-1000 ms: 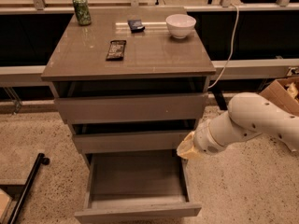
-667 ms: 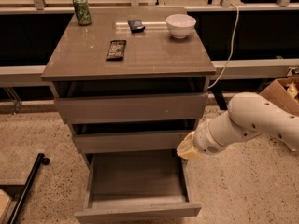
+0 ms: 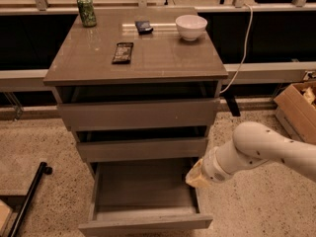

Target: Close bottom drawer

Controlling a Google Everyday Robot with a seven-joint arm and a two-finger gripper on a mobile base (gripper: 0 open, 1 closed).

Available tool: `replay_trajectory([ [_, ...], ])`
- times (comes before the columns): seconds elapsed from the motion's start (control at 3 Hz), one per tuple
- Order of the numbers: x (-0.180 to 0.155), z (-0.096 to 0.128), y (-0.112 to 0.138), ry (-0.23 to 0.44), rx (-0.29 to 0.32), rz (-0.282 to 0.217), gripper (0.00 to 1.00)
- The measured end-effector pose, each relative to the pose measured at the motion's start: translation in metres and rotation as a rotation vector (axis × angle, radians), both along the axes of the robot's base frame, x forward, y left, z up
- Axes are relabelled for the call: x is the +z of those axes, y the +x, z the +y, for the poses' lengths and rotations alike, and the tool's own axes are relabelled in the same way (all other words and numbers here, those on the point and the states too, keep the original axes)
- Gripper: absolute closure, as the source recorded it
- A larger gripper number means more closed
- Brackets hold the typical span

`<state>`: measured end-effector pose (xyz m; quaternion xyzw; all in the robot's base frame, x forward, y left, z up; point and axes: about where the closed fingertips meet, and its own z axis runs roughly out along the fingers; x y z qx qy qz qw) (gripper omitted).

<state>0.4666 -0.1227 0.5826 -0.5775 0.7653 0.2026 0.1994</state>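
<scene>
The bottom drawer of the grey-taupe cabinet is pulled far out, its shallow grey box empty and its plain front near the lower frame edge. The middle drawer and top drawer above it stand slightly out. My white arm reaches in from the right. The gripper is at the drawer's right side wall, just below the middle drawer's right corner; only its yellowish end shows.
On the cabinet top stand a green can, a white bowl, a dark snack bar and a small dark object. A cardboard box sits right. A black wheeled leg lies lower left.
</scene>
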Motion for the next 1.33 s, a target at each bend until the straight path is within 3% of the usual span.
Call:
replay_trajectory([
  [0.67,-0.107,-0.034,-0.008,0.076,-0.068,0.137,1.0],
  [1.0,-0.131,-0.028,-0.017,0.097,-0.069,0.18,1.0],
  [1.33,-0.143,-0.024,-0.014,0.058,-0.068,0.2,1.0],
])
